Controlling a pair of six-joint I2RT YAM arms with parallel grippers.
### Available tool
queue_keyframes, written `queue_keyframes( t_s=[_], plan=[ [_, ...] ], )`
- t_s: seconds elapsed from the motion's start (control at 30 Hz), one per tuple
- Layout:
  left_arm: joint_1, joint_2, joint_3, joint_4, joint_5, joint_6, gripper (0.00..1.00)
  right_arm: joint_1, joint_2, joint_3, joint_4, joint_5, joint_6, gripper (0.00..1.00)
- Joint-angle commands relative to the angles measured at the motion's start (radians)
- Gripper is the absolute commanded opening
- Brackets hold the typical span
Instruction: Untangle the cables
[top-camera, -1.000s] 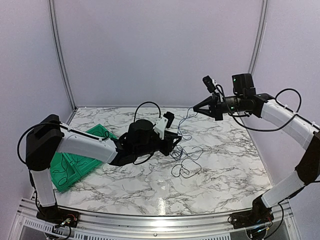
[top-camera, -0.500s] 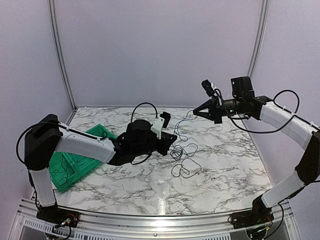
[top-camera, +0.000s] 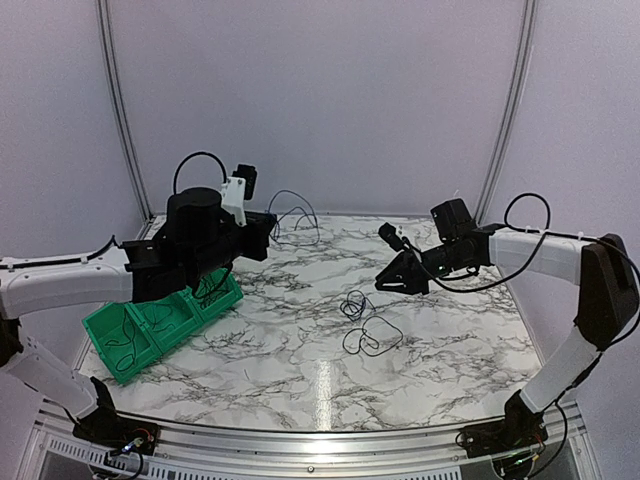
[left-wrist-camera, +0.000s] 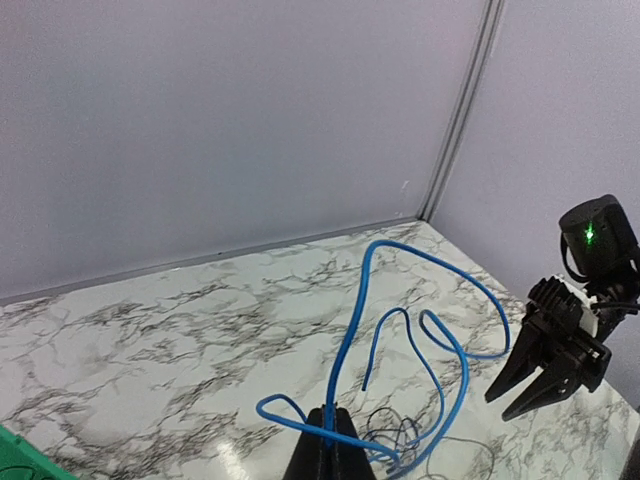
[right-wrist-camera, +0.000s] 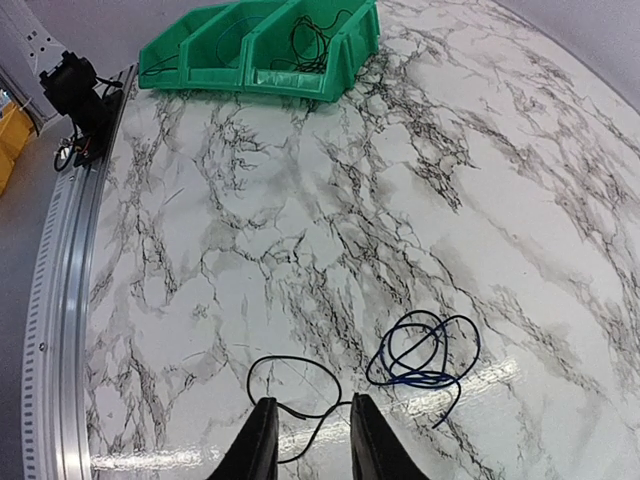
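My left gripper (top-camera: 266, 230) is raised over the back left of the table, shut on a thin blue cable (left-wrist-camera: 352, 320) that loops freely in the air in front of it; this cable looks dark in the top view (top-camera: 298, 212). The shut fingertips (left-wrist-camera: 334, 430) pinch it near one end. On the table lie a small dark-blue coil (right-wrist-camera: 425, 350) and a black loop (right-wrist-camera: 295, 385), also in the top view (top-camera: 355, 304) (top-camera: 371, 337). My right gripper (right-wrist-camera: 312, 440) is open and empty, well above the table, right of these cables (top-camera: 384, 281).
A green three-compartment bin (top-camera: 150, 325) sits at the left under my left arm, with thin cables in its compartments (right-wrist-camera: 310, 35). The table's metal rail (right-wrist-camera: 60, 300) runs along the near edge. My right gripper shows in the left wrist view (left-wrist-camera: 545, 370).
My left arm rose up and to the left, lifting the blue cable away from the pile. My right gripper came down from its high position toward the table and now holds nothing.
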Motion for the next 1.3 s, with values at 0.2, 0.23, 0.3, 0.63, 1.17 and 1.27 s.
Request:
queue_keyframes(
  t_s=[0.2, 0.23, 0.3, 0.63, 1.17, 1.27],
  plan=[
    [0.011, -0.224, 0.095, -0.681, -0.313, -0.052, 0.0, 0.01, 0.013, 0.02, -0.012, 0.065, -0.072, 0.26],
    [0.017, -0.246, 0.093, -0.725, -0.337, -0.079, 0.0, 0.01, 0.01, 0.022, -0.012, 0.058, -0.072, 0.26],
    [0.031, -0.283, 0.086, -0.834, -0.393, -0.125, 0.0, 0.01, 0.006, 0.022, -0.012, 0.046, -0.073, 0.26],
    [0.119, -0.353, 0.071, -1.169, -0.442, -0.371, 0.0, 0.012, 0.031, 0.031, -0.043, 0.083, -0.108, 0.27],
    [0.469, -0.26, -0.038, -1.253, -0.187, -0.455, 0.0, 0.012, 0.006, 0.012, -0.045, 0.211, -0.176, 0.28],
    [0.479, -0.2, -0.041, -1.239, -0.214, -0.423, 0.0, 0.012, 0.005, 0.01, -0.042, 0.218, -0.174, 0.27]
  ],
)
